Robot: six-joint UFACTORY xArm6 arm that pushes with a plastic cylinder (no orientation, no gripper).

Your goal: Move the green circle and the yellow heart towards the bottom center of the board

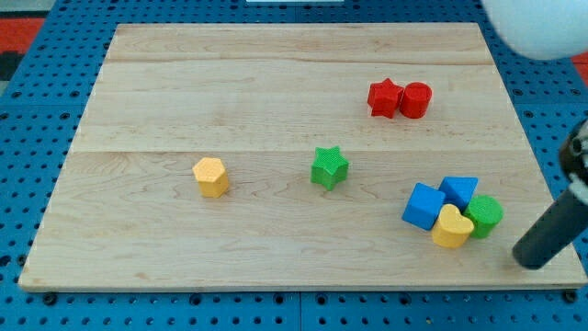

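Note:
The green circle sits near the board's lower right, touching the yellow heart on its left. A blue cube touches the heart's left side and a blue triangle-like block sits just above the heart. My rod comes in from the view's right edge and my tip rests near the board's lower right corner, to the lower right of the green circle, a short gap away from it.
A green star lies near the board's middle. A yellow hexagon lies left of centre. A red star and a red cylinder touch each other at the upper right. The wooden board lies on a blue pegboard.

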